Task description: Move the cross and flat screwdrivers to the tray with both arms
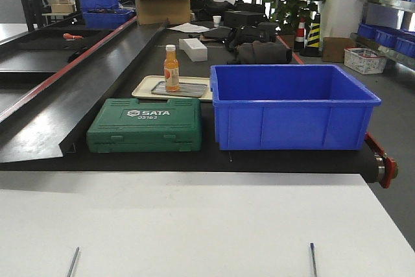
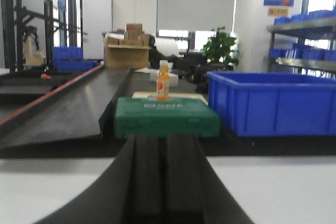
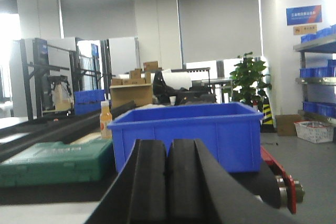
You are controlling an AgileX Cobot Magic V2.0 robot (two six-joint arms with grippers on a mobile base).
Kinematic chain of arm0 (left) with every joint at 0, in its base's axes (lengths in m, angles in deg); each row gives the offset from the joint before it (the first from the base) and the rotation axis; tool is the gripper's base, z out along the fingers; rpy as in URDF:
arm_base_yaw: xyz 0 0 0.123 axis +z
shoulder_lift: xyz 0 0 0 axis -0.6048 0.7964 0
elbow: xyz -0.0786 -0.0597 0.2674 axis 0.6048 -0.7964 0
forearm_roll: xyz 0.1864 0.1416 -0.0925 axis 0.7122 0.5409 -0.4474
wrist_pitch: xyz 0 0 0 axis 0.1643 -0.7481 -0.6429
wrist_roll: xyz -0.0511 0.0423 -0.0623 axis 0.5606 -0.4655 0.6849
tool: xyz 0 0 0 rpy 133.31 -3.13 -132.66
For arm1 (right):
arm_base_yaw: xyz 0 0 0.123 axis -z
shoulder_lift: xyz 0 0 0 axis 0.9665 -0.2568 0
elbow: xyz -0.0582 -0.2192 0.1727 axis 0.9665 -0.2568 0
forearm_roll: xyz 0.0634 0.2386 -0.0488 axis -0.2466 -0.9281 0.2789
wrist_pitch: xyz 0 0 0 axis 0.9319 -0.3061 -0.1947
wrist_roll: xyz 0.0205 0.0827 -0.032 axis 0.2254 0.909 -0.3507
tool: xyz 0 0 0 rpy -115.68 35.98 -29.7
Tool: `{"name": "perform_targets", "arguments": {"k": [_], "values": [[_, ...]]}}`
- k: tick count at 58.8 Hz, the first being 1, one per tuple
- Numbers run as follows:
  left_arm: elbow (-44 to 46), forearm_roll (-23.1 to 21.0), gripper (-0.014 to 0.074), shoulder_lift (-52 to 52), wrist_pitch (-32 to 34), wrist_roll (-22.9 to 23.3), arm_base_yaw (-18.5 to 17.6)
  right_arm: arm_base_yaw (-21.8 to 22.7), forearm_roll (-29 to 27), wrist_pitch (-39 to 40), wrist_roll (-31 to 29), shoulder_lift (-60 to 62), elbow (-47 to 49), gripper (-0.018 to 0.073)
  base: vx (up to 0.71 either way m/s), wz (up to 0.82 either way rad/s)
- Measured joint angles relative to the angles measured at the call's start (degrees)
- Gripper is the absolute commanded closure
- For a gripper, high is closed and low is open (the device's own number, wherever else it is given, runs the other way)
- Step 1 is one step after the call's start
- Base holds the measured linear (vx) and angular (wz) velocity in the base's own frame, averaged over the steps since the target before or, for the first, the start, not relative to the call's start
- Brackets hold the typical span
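Note:
Whether any screwdrivers show in the front view is unclear. A closed green SATA tool case lies on the black conveyor, and also shows in the left wrist view and the right wrist view. Behind it is a beige tray holding an orange bottle and a flat grey plate. My left gripper is shut and empty, low over the white table, pointing at the case. My right gripper is shut and empty, pointing at the blue bin. Neither arm shows in the front view.
A big blue bin stands right of the case on the conveyor. The white table fills the foreground. Two thin rods poke in at its bottom edge; what they are is unclear. Boxes and clutter lie far back.

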Motion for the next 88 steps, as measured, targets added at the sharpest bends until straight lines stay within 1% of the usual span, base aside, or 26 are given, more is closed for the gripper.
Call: {"name": "perform_targets", "arguments": {"k": [5,9,16,20,28,33,39,45,50,54,58,63,68,70,72,76,78,82,88], "values": [[5.35,0.00,0.0594,0.51,-0.51,0.02,0.00,0.00,-0.48,-2.91,-0.53,-0.40,6.98,0.0567,0.00,-0.01],[12.14,0.00,0.0594,3.41,-2.52,0.02,0.00,0.00,-0.55,-5.63,-2.19,-3.14,13.91,0.0567,0.00,-0.01],[24.36,0.00,0.0594,13.34,-6.28,-1.57,0.00,0.00,-0.55,-12.16,-7.11,-12.44,27.11,0.0567,0.00,0.00],[31.61,0.00,0.0594,19.79,-8.00,-2.47,0.00,0.00,-0.62,-15.59,-8.48,-18.55,33.55,0.0567,0.00,0.00],[41.24,0.00,0.0594,32.99,-10.21,-2.97,0.00,0.00,-0.76,-20.51,-9.32,-30.36,40.91,0.0567,0.00,0.00],[43.43,0.00,0.0594,39.14,-10.59,-3.03,0.00,0.00,-0.76,-21.19,-9.49,-36.44,42.42,0.0567,0.00,0.00],[43.80,0.00,0.0592,44.75,-11.17,-3.03,0.00,0.00,-0.80,-22.03,-9.49,-41.72,42.53,0.0567,0.00,0.00],[43.80,0.00,0.0590,48.82,-11.88,-3.07,0.00,0.00,-0.89,-23.04,-9.49,-45.56,42.53,0.0561,0.00,0.00],[43.80,0.00,0.0568,50.71,-11.88,-3.07,0.00,0.00,-1.00,-23.62,-9.49,-47.35,42.53,0.0542,0.00,0.00],[43.80,0.00,0.0533,51.46,-11.88,-3.07,0.00,0.00,-1.00,-23.62,-9.49,-47.93,42.53,0.0503,0.00,0.00],[43.80,0.00,0.0478,51.68,-11.88,-3.07,0.00,0.00,-1.05,-23.68,-9.49,-48.12,42.53,0.0439,0.00,0.00],[43.80,0.00,0.0400,51.75,-11.88,-3.07,0.00,0.00,-1.10,-23.75,-9.11,-48.12,42.53,0.0313,0.00,0.00],[43.80,0.00,0.0300,51.75,-11.88,-3.13,0.00,0.00,-1.67,-24.45,-8.62,-48.12,42.53,0.0163,0.00,0.00],[43.80,0.00,0.0263,51.75,-11.88,-3.13,0.00,0.00,-2.19,-25.09,-8.07,-48.12,42.53,0.0088,0.00,0.00],[43.80,0.00,0.0230,51.75,-11.88,-3.13,0.00,0.00,-3.12,-25.53,-7.48,-48.12,42.53,0.0032,0.00,0.00],[43.80,0.00,0.0177,51.75,-11.88,-3.13,0.00,0.00,-4.58,-26.05,-7.48,-48.12,42.53,-0.0061,0.00,0.00],[43.80,0.00,0.0160,51.75,-11.88,-3.13,0.00,0.00,-5.37,-26.11,-7.48,-48.12,42.53,-0.0094,0.00,0.00],[43.85,0.00,0.0142,51.75,-11.88,-3.00,0.00,0.00,-7.26,-26.11,-7.01,-48.12,42.53,-0.0129,0.00,0.00],[43.85,0.00,0.0142,51.75,-11.94,-2.97,0.00,0.00,-8.36,-26.11,-6.89,-48.27,42.53,-0.0126,0.00,0.00]]}}
